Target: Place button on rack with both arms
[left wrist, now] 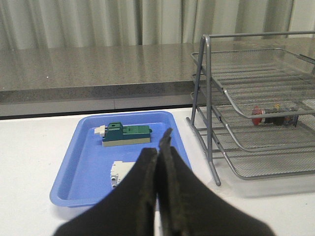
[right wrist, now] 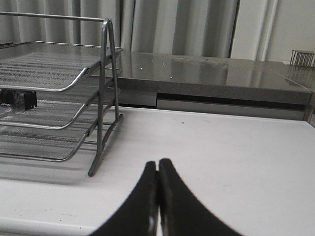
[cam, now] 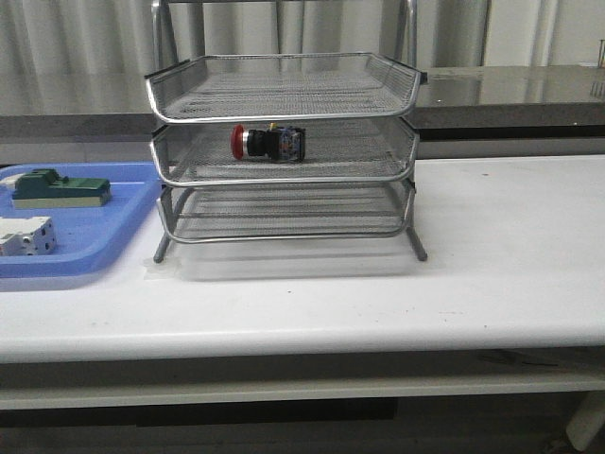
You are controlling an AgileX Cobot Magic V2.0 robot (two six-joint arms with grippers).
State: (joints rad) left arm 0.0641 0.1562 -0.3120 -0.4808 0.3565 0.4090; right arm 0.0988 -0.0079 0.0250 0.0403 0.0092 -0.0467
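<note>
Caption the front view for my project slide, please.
Button lying in the middle tier of the wire rack, blue tray alongside.

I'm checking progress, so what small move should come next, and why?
Probably none beyond keeping both arms back. The button already lies in the middle tray of the rack, and both the left tool and right tool are shut, empty and clear of the rack.
</note>
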